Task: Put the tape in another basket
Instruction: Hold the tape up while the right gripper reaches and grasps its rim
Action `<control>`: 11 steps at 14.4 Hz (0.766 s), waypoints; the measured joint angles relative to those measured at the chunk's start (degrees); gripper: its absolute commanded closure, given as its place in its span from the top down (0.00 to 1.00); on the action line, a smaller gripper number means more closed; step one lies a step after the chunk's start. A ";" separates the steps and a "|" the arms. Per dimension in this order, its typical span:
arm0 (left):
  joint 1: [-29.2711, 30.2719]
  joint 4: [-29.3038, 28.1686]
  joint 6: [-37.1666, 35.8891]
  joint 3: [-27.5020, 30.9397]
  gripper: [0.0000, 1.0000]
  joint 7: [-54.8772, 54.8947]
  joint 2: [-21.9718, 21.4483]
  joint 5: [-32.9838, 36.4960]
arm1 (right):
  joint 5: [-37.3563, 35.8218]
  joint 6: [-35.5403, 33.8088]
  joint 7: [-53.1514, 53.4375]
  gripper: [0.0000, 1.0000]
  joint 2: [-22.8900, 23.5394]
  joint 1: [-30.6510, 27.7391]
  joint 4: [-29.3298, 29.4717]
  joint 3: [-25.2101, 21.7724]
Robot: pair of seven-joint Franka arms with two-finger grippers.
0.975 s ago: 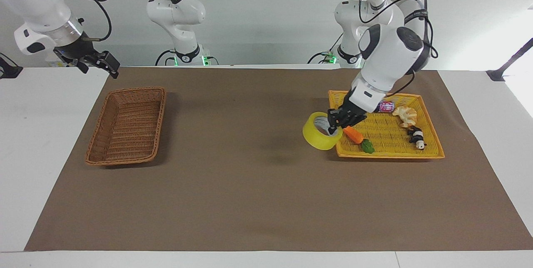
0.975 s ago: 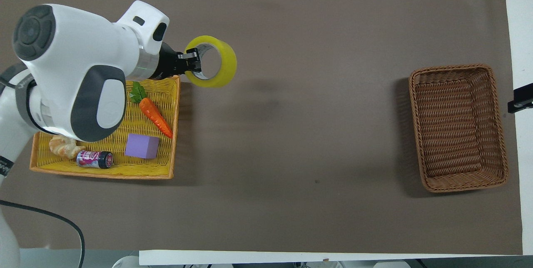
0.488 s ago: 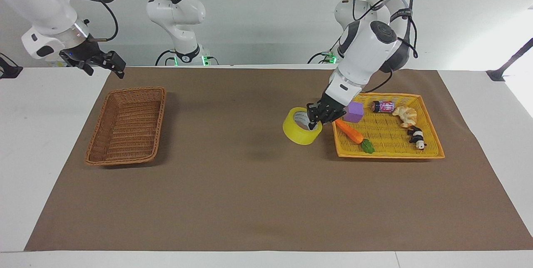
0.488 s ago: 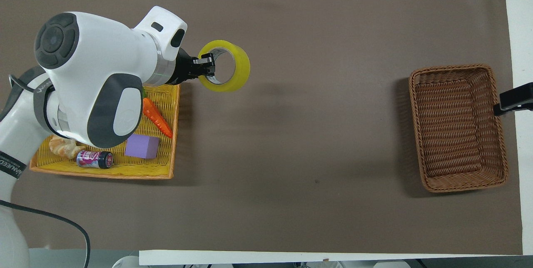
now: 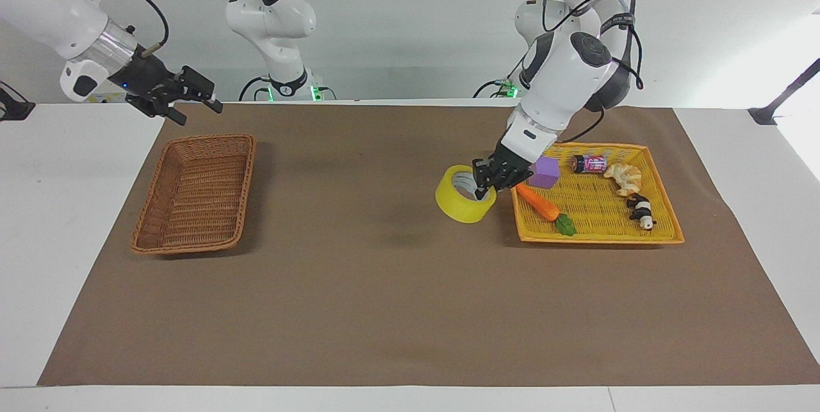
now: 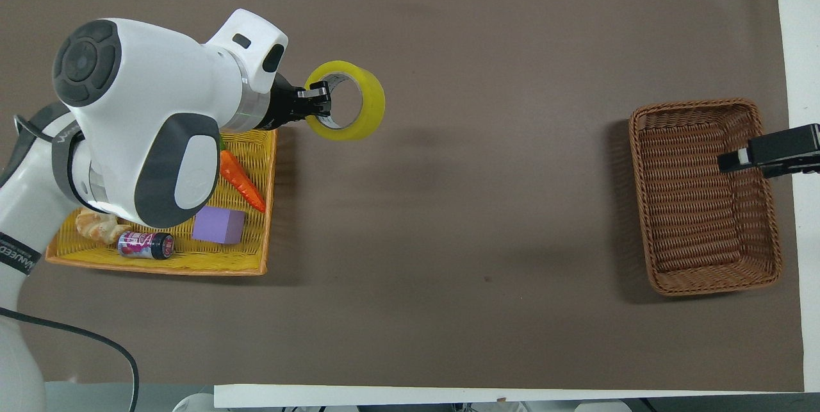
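- Your left end effector (image 5: 482, 189) is clamped on the wall of the tape (image 5: 466, 194), one finger inside the core; the roll hangs over the bare mat (image 5: 384, 284), just beside the yellow tray (image 5: 599, 240) at the left arm's end.
- Progress: the tape is out of the tray, so pick-up looks done. You've got most of the carry left, all across the mat to the basket (image 5: 195, 193), then the release.
- Tape: wide ring, glossy translucent yellow, whitish core, tilted in the grip.
- Tray: flat, bright-yellow weave, low rim. It holds a carrot (image 5: 544, 206), a purple block (image 5: 545, 172), a small can (image 5: 590, 163), a pastry-like piece (image 5: 624, 177) and a small black-and-white figure (image 5: 641, 211).
- Mat: matte brown sheet on the white table (image 5: 51, 207).
- Basket: rectangular, dark-brown wicker, raised sides, nothing in it, at the right arm's end.
- Your right end effector (image 5: 192, 97) is up over the basket's edge, fingers apart, holding nothing. Looks ready to receive, but that's a guess.
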 measured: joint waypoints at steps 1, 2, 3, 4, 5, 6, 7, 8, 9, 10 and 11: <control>-0.04 0.00 0.11 -0.01 0.00 0.00 0.02 0.00 | 4.11 0.79 0.00 1.00 -0.08 0.14 -1.09 0.07; -0.07 0.00 0.22 -0.01 0.00 0.00 0.04 0.00 | 8.78 1.49 0.00 1.00 -0.12 0.23 -2.67 0.13; -0.09 0.00 0.33 -0.01 0.00 0.00 0.05 -0.01 | 13.42 2.98 -0.22 1.00 -0.12 0.31 -4.59 0.24; -0.11 0.00 0.53 -0.01 0.00 0.00 0.05 -0.02 | 17.01 5.47 -1.36 1.00 -0.09 0.79 -6.41 0.36; -0.14 0.00 0.76 -0.01 0.00 0.00 0.05 -0.05 | 19.60 8.64 -2.94 1.00 0.03 2.09 -7.90 0.41; -0.16 0.00 0.89 -0.01 0.00 0.00 0.06 -0.10 | 21.80 11.52 -4.05 1.00 0.39 4.00 -8.89 0.48; -0.20 0.00 0.96 -0.04 0.00 0.00 0.06 -0.15 | 23.92 13.68 -5.12 1.00 1.09 5.95 -9.49 0.60; -0.27 0.00 0.97 -0.09 0.00 0.00 0.07 -0.33 | 25.77 16.00 -6.15 1.00 2.01 7.98 -9.83 0.70; -0.42 0.00 0.98 -0.11 0.00 0.01 0.08 -0.84 | 27.43 19.03 -6.60 1.00 3.11 10.12 -10.00 0.80; -0.62 0.00 0.99 -0.17 0.00 0.21 0.08 -1.53 | 29.33 21.48 -6.69 1.00 4.19 11.87 -10.05 0.93; -0.82 0.02 1.01 -0.30 0.00 0.62 0.08 -2.22 | 31.64 23.26 -6.81 1.00 5.22 13.29 -10.08 1.04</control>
